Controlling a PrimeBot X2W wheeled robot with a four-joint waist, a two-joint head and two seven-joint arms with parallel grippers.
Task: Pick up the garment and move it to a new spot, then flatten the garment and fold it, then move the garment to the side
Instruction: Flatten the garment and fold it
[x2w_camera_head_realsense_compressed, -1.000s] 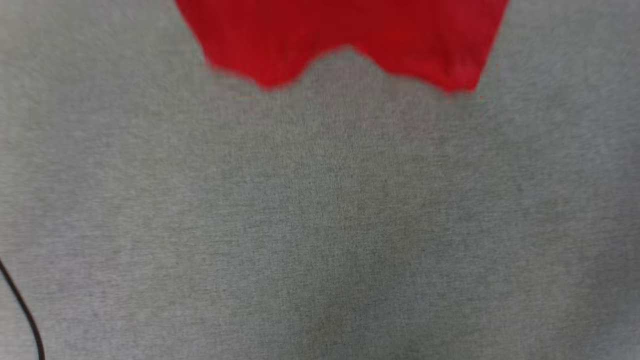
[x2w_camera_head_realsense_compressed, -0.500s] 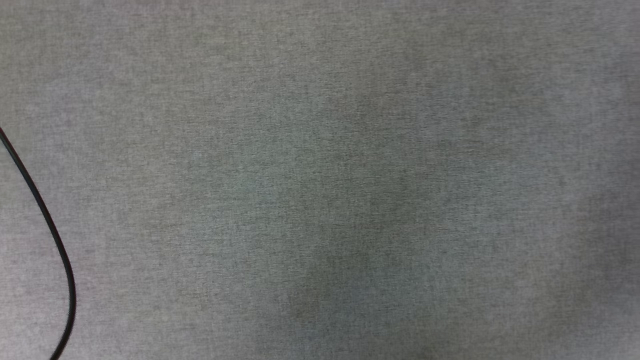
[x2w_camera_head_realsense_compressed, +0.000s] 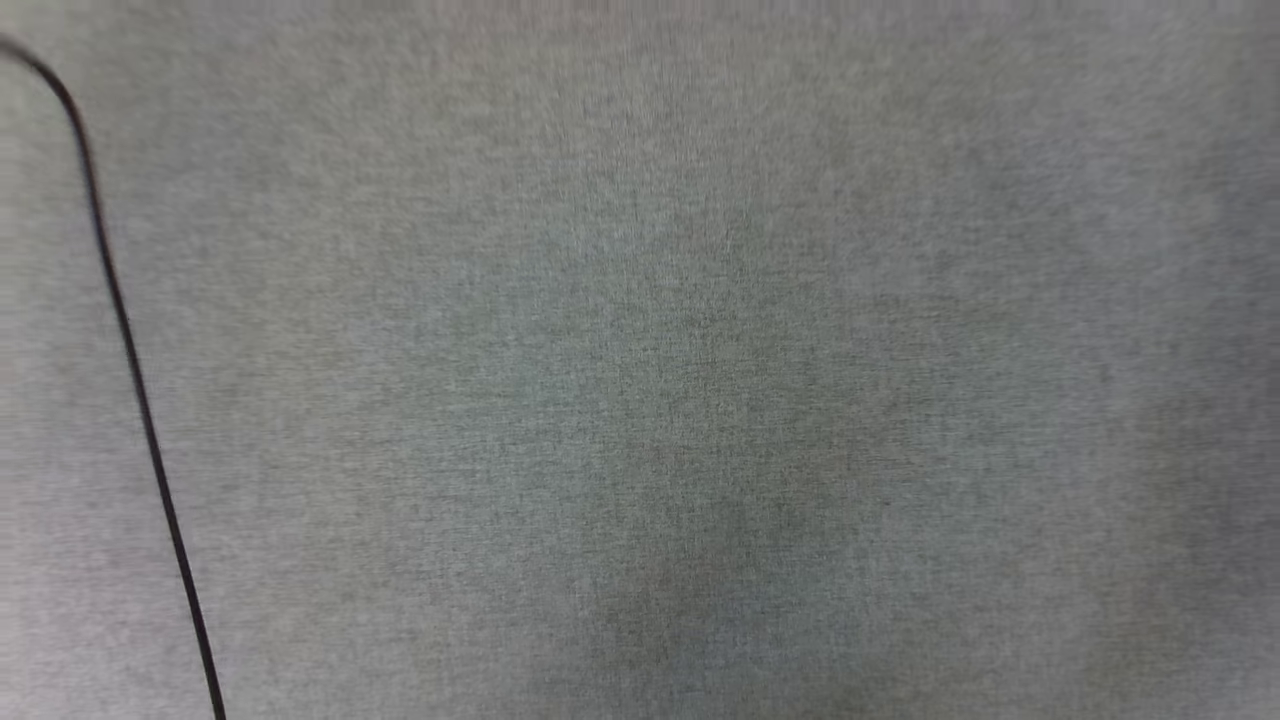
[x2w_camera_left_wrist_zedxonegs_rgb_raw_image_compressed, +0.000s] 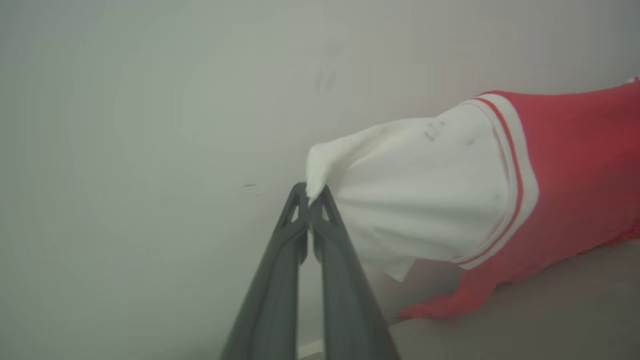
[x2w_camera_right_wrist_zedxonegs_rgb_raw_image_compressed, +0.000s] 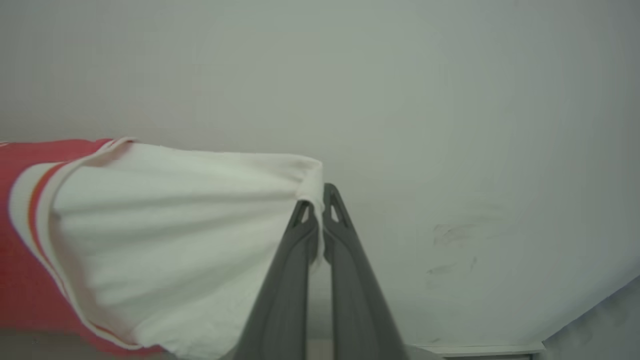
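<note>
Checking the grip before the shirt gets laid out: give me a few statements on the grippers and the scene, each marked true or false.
1. The left gripper is shut on a white sleeve of the garment. True.
2. The right gripper is open and holds nothing. False: it is shut on a white sleeve.
3. A dark cable runs over the grey surface at the head view's left. True.
4. The sleeve trim is blue. False: it is red-and-white striped.

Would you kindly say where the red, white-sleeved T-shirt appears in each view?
Head view: grey cloth surface, thin black cable.
Left wrist view: red, white-sleeved T-shirt at right, sleeve pinched by left tool.
Right wrist view: the T-shirt at left, sleeve pinched by right tool.
Shared landmark: red-and-white striped seam trim.
</note>
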